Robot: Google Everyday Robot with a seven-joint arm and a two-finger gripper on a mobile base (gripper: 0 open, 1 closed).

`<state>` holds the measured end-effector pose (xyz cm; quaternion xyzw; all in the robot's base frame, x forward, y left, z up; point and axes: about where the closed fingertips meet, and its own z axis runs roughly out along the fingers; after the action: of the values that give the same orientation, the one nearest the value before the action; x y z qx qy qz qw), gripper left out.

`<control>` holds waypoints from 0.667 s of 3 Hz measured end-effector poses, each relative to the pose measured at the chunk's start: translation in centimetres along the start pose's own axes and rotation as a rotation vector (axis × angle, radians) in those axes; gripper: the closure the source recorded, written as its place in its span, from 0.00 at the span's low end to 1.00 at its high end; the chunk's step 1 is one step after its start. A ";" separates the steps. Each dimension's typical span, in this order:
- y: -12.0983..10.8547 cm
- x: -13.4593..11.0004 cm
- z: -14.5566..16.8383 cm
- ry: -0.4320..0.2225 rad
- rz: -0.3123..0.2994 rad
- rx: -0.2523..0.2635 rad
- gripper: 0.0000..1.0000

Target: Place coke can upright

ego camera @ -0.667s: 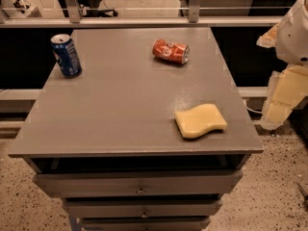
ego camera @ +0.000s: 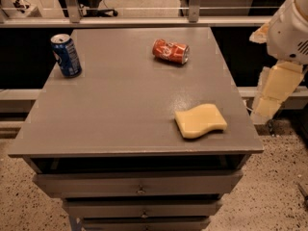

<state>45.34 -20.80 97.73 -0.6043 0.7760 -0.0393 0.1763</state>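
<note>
The coke can (ego camera: 170, 51) is lying on its side toward the far edge of the table (ego camera: 120, 119), with 1 blue soda can (ego camera: 66, 55) standing at far left. My gripper (ego camera: 275, 89) is hanging beyond the right side, well apart from the coke can; it is fully open.

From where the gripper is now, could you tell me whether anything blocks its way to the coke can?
Nothing visible does. The gripper is right of the table; the coke can lies on its side near the rear. The sponge sits nearer the front, the blue can far left.
</note>
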 end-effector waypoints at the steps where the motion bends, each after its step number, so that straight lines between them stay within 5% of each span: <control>1: -4.4 -2.3 2.1 -0.059 0.031 0.033 0.00; 2: -12.3 -5.7 4.8 -0.156 0.110 0.077 0.00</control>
<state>59.42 -17.93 97.92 -0.5547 0.7900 -0.0121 0.2609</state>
